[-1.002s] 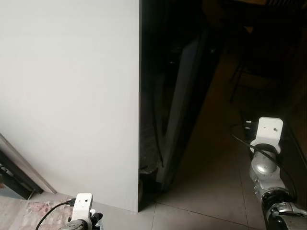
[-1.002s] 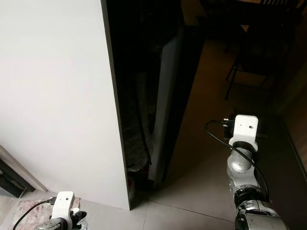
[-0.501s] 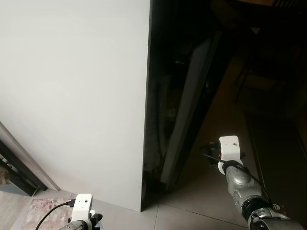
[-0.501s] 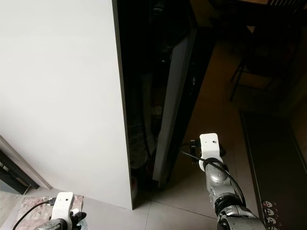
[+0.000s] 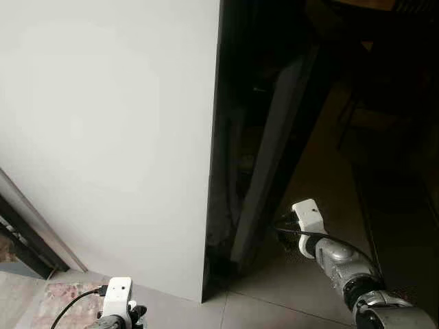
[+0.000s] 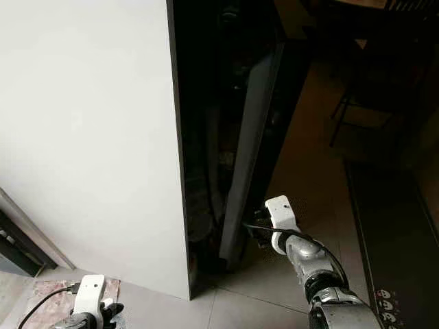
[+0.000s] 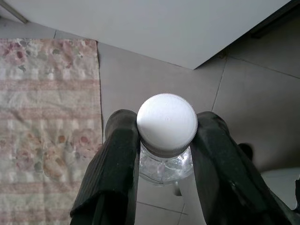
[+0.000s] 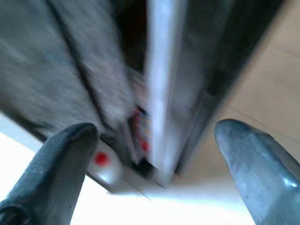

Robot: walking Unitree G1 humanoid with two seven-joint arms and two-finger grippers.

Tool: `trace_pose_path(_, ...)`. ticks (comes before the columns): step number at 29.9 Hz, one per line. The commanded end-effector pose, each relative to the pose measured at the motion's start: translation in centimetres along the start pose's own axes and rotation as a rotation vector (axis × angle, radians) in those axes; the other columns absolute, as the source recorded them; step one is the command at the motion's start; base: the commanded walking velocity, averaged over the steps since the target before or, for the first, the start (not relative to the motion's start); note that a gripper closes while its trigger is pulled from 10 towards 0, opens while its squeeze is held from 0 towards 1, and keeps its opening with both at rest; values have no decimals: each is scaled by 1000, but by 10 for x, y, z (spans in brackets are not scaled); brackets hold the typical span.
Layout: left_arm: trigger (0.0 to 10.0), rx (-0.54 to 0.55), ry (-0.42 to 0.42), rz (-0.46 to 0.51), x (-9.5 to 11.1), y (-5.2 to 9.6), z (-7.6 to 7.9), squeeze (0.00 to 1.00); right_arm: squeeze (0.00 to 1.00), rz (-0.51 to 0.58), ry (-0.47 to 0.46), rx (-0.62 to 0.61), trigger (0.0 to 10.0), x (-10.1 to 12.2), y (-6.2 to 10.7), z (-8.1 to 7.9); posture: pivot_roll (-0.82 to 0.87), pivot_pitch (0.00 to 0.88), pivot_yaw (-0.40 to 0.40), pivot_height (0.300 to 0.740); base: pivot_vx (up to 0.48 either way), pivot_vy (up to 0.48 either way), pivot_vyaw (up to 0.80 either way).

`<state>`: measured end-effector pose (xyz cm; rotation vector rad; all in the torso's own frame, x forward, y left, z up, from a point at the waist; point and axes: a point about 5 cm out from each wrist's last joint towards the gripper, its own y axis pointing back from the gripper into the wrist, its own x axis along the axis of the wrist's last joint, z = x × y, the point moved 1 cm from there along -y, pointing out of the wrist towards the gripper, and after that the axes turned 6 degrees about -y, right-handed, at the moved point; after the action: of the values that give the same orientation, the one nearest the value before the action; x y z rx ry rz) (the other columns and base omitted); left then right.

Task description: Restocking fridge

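The fridge stands before me with its white side (image 5: 110, 137) on the left and its door (image 6: 250, 137) ajar, the inside dark. My right gripper (image 8: 154, 136) is open, low down at the door's free edge (image 8: 157, 84), one finger on each side of it. Its wrist (image 6: 280, 212) shows beside the door's bottom. My left gripper (image 7: 167, 123) hangs low at the left, shut on a clear bottle (image 7: 164, 168) with a white cap (image 7: 167, 119). Its wrist (image 5: 119, 293) is at the picture's bottom edge.
A patterned rug (image 7: 42, 117) lies on the tiled floor (image 7: 253, 103) by the fridge's left corner. A dark chair (image 6: 363, 103) stands at the back right, with a dark mat (image 6: 394, 233) in front of it. Something white with a red mark (image 8: 101, 160) sits low inside the fridge.
My right arm has swung down and left, from out over the floor to the door's lower edge. The left arm has kept still with the bottle. The view has shifted a little.
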<state>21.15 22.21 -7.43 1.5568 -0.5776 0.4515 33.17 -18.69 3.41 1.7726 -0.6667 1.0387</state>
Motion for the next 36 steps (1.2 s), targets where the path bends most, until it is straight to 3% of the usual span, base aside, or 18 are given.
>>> trace_pose_path(1,10000,4,4,-10,-1,0,-1,0,0,41,37,143,10000,13,-2,-11,-16,0,-50,740,0,0,0)
trace_pose_path(8,10000,3,1,-8,-1,0,-1,0,0,58,92,301,10000,29,-6,-26,-11,0,-49,740,0,0,0)
trace_pose_path(15,10000,4,0,-9,-1,0,-1,0,0,121,130,187,10000,56,-8,-17,-8,0,-49,740,0,0,0)
trace_pose_path(28,10000,3,-4,-11,-1,0,-1,0,0,208,197,233,10000,80,-11,-28,-6,0,-40,740,0,0,0)
trace_pose_path(36,10000,1,-8,-9,-1,0,-1,0,0,256,237,160,10000,96,-12,-26,-6,0,-40,740,0,0,0)
